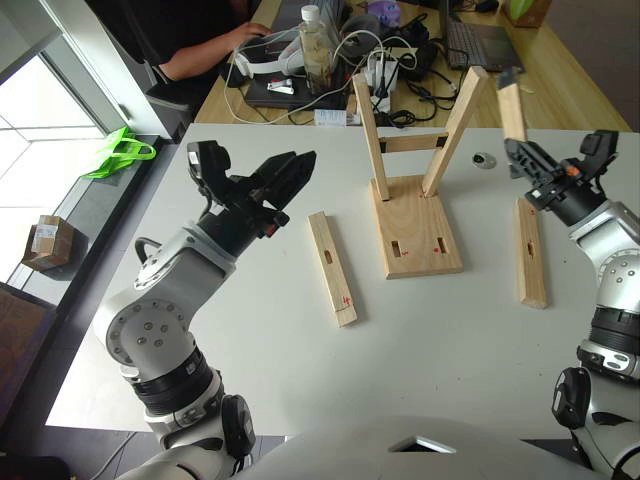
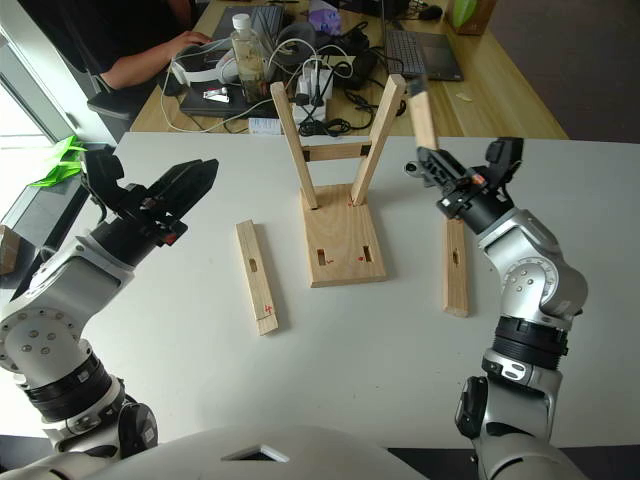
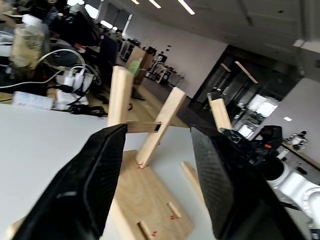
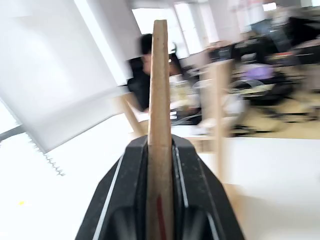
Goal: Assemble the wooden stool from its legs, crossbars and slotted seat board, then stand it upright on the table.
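The slotted seat board [image 1: 420, 240] lies flat mid-table. Two legs [image 1: 370, 130] [image 1: 455, 125] stand up from its far end, joined by a crossbar [image 1: 412, 142]. One loose wooden piece [image 1: 332, 268] lies to the left of the board and another [image 1: 530, 250] to its right. My right gripper [image 1: 520, 152] hovers above the right piece, shut on a further wooden piece [image 1: 511, 108] held upright; the right wrist view has this piece [image 4: 160, 100] clamped between the fingers. My left gripper [image 1: 292, 180] hangs open and empty left of the board, its fingers [image 3: 100, 185] spread wide.
A small round object [image 1: 486, 160] lies on the white table near my right gripper. Behind the table is a wooden desk [image 1: 560, 80] with a bottle [image 1: 317, 45], cables and laptops, where a person sits. The table's left edge [image 1: 120, 290] drops to the floor.
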